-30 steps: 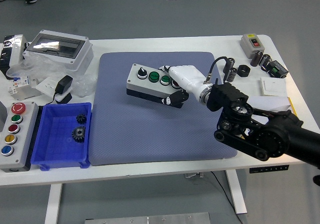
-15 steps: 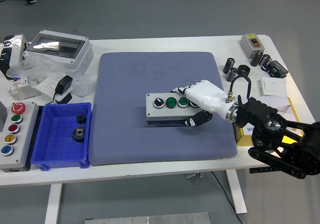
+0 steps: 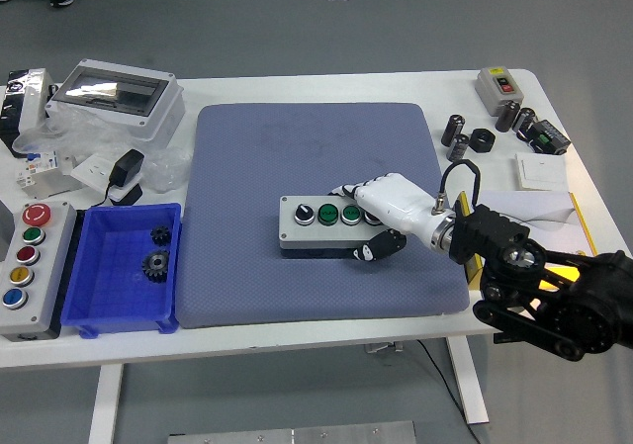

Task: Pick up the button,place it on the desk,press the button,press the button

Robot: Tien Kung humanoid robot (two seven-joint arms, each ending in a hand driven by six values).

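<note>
Change: the button box (image 3: 321,222) and the right robot hand (image 3: 381,212) have shifted a little left and toward the near edge since half a second ago; a second ago they were farther back on the mat.
Right robot hand: closed on the right end of the button box, white fingers (image 3: 348,189) over its top and far side, thumb (image 3: 381,248) against the near face.
Button box: grey, with a black knob and two green buttons showing; it lies flat on the blue-grey mat (image 3: 316,157), in the mat's near-centre part.
Arm pose: the black right arm (image 3: 554,296) comes in from the lower right, low over the desk (image 3: 396,86), wrist pointing left, a black cable looped above the wrist.
Around, left: a blue bin (image 3: 99,315) holding two dark gears (image 3: 156,251), a grey box of coloured buttons (image 3: 25,266), a clear-lidded enclosure (image 3: 114,93), a black adapter (image 3: 126,170).
Around, right: small black cylinders (image 3: 457,137), a small grey switch box (image 3: 497,86), a white plate (image 3: 540,170), well apart from the hand.
In the way: nothing lies on the mat near the box.
Left hand: out of view.
</note>
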